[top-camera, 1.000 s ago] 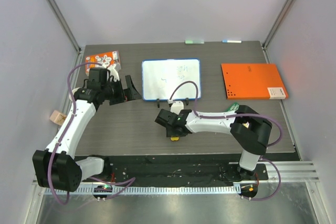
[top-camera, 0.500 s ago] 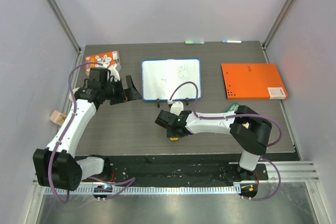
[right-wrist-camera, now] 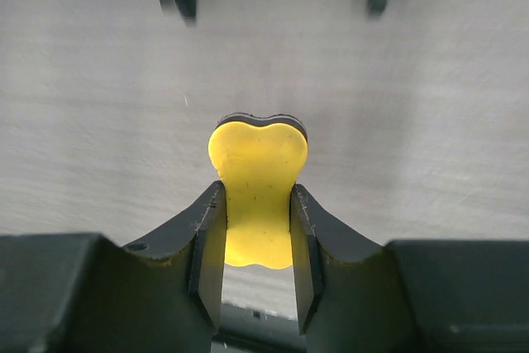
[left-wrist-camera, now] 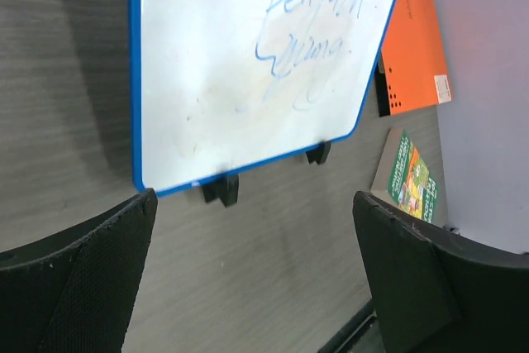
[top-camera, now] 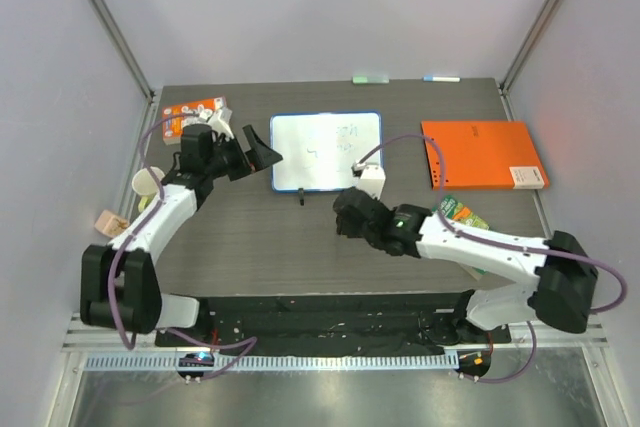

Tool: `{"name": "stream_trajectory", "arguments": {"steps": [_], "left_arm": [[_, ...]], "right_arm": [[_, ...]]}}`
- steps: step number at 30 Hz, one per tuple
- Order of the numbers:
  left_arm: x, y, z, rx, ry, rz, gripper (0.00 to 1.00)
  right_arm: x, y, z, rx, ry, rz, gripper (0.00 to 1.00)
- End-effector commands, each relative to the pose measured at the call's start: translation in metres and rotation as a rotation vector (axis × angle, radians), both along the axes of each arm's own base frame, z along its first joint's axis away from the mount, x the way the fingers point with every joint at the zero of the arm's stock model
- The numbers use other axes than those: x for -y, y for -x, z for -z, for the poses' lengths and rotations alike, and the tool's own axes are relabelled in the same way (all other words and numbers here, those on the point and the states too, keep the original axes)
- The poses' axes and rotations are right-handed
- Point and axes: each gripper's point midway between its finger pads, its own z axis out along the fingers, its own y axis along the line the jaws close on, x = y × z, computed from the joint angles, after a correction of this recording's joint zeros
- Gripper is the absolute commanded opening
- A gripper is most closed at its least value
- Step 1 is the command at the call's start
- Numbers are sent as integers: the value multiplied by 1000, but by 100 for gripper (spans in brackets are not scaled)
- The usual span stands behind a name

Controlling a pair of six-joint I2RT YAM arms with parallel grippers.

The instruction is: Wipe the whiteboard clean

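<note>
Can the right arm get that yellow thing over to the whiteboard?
Probably yes. The right gripper holds the yellow eraser and points at the whiteboard. Only bare table lies between them, so nothing seems to block the way.

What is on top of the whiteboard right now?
Two lines of blue handwriting sit on the right part of the whiteboard, with faint smudges elsewhere. No object rests on it. From above, the right arm's wrist camera covers its near right corner.

Scribbled whiteboard, orange folder, end effector spread wide
</note>
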Motion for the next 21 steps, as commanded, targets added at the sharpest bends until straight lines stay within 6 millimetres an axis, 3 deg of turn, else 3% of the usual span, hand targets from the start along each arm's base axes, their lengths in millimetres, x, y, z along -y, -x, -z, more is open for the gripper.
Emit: {"name": "stream_trajectory", "arguments": {"steps": [1,5,9,10,14,17,21], "left_arm": [[13,-49,-18,180,85,21,100],[15,-78,6,168,84,9,96],[17,-104,25,172,100,0,91],[19,-107,28,175,104,7,91],[24,-114,35,237,129,38,88],[29,-120,26,320,154,73,88],[43,-123,33,326,230,165,81]], "right_arm": [[24,-28,-30,118,-34,39,7],[40,-47,-26,112,-86,60,7],[32,-70,-25,124,-129,19,7],[27,-73,-20,111,-125,3,7],[10,-99,-41,163,-151,-31,7],[4,-122,-47,169,-176,-47,7],[-5,-151,-61,192,-262,-68,7]]}}
